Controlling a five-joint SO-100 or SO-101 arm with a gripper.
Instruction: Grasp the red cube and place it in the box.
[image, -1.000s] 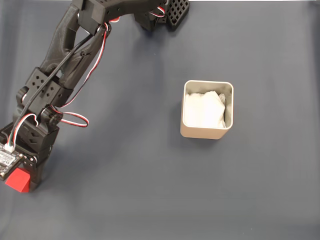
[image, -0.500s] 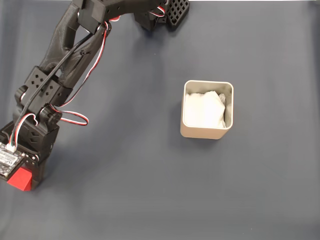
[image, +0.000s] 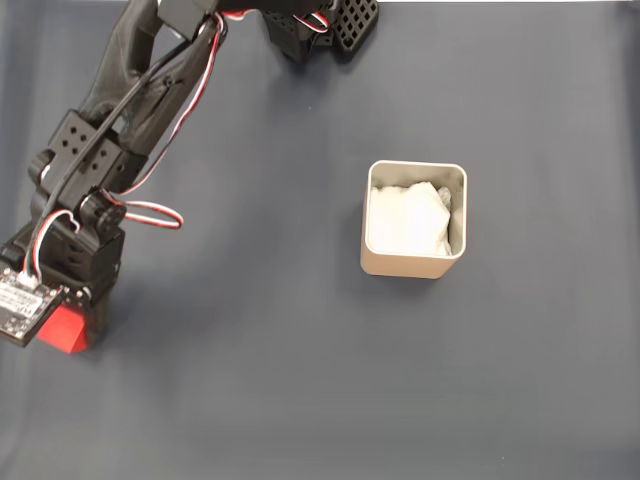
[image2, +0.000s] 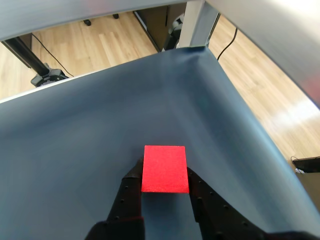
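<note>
Red cube (image2: 165, 169) now slightly higher, clenched between the end effector (image2: 165, 182) fingers.

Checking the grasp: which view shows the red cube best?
Wrist view: the red cube shows one full face, clamped between the hand fingers. In the fixed view the cube is only a red corner peeking from under the hand.
</note>
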